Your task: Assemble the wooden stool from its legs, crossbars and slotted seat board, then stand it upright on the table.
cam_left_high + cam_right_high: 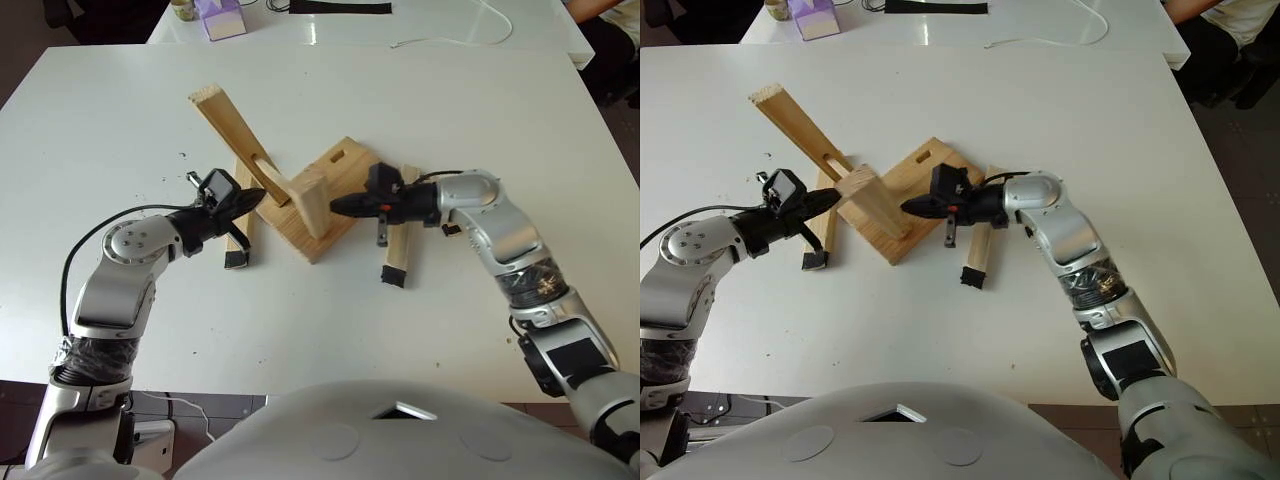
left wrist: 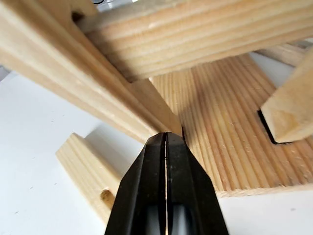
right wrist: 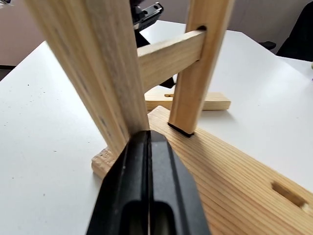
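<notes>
- Seat board (image 1: 347,168) lies flat mid-bench, and the leg frame (image 1: 236,125) stands on it, leaning toward 11 o'clock.
- Left tool (image 1: 256,197) is at the frame's 9 o'clock and right tool (image 1: 340,206) at 3; both are pinched closed and empty.
- Push evenly from both sides to seat the legs squarely.

- The left arm (image 1: 100,300) is built of rounded silver-grey metal shells, and its round joint cap (image 1: 135,243) is dotted with small dark screws.
- A thin black cable (image 1: 78,248) loops alongside it, above a dark wrapped band (image 1: 95,355).
- The right arm (image 1: 495,225) has the same silver shells, plus a mottled black sleeve (image 1: 535,282) and a flat black panel (image 1: 578,355).
- The left gripper (image 1: 260,197) and right gripper (image 1: 337,206) are matte black, each with two tapered fingers meeting at a thin seam.
- A small black camera block (image 1: 220,186) sits on the left wrist.
</notes>
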Robot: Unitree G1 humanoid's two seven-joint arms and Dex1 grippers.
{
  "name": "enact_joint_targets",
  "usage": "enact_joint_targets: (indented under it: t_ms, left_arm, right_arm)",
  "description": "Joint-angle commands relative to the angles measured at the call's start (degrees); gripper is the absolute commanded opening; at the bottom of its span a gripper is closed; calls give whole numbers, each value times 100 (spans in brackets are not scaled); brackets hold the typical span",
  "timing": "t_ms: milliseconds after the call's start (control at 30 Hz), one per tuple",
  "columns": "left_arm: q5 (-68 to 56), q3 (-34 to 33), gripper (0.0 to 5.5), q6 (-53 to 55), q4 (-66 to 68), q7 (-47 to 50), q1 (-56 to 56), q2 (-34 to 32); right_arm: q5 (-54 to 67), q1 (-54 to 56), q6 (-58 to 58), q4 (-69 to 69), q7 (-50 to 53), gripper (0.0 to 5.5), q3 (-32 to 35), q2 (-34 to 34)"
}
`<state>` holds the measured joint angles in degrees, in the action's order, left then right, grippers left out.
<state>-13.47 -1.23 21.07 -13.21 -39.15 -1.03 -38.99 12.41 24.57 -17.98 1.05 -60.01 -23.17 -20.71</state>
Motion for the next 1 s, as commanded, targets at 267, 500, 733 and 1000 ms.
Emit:
enact_joint_targets:
  t_ms: [267, 500, 733, 1000]
  left_arm:
    - [552, -207, 0, -889, 1669, 601, -1041, 463]
    - [-1730, -1901, 0, 695, -556, -685, 1175, -16]
    - [-2191, -1165, 0, 1309, -1491, -2016, 1928, -844]
    - [-887, 576, 0, 1041, -1469, -947, 1982, -196]
  right_arm:
    - [266, -64, -608, 485, 535, 3, 481, 180]
    - [-1233, 1353, 1614, -3033, 1294, 3, 548, -32]
    - [-1709, 2057, 2581, -5492, 1849, 3, 611, 328]
    - [-2030, 2493, 3042, -6777, 1244, 3, 461, 812]
